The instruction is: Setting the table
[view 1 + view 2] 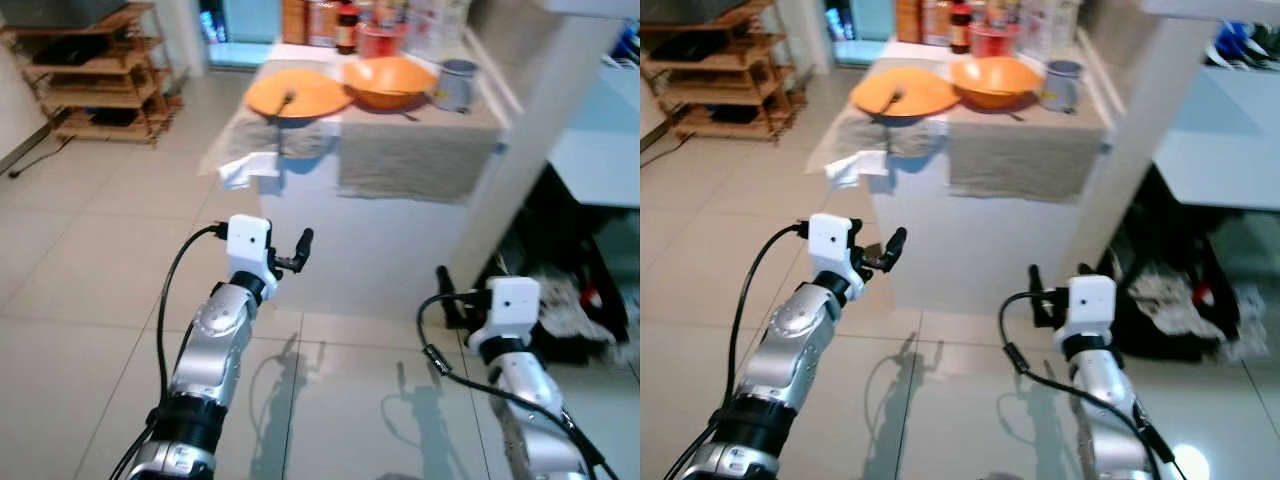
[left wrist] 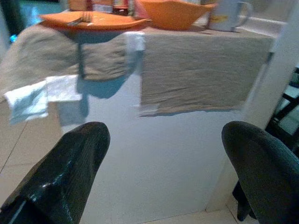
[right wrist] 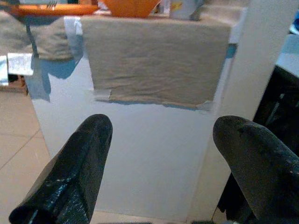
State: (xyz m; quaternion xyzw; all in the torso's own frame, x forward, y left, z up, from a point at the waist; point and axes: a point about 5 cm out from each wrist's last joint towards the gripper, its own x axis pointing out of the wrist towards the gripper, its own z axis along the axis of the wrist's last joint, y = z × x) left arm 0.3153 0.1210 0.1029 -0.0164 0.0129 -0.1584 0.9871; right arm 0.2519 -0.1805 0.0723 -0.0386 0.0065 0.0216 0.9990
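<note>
Nearest the camera, both silver arms reach forward over the tiled floor point(image 1: 90, 300). The left end effector point(image 1: 300, 250) is raised in front of the white table point(image 1: 380, 250), its black fingers point(image 2: 65, 172) spread wide apart with nothing between them. The right end effector point(image 1: 1038, 290) sits lower and closer to the table's front face, just beside the white pillar point(image 1: 540, 150); its fingers point(image 3: 74, 172) are also apart and empty.

Beyond them the table front is plain white, with a beige cloth point(image 1: 410, 150) hanging down over its edge. A second, crumpled cloth point(image 1: 255, 140) droops over the left corner, and a white napkin point(image 1: 240, 172) dangles below it.

On the tabletop, an orange plate point(image 1: 295, 95) lies on the left with a fork point(image 1: 283, 103) resting on it. Just beside it to the right stands an orange bowl point(image 1: 390, 80), and further right a grey mug point(image 1: 457, 83). Behind these, at the far edge, bottles and jars point(image 1: 345, 25) stand in a row, too blurred to tell apart.

Far off to the left, a wooden shelf point(image 1: 95, 75) stands against the wall. To the right of the pillar, dark clutter point(image 1: 570, 290) lies on the floor under a pale surface.
</note>
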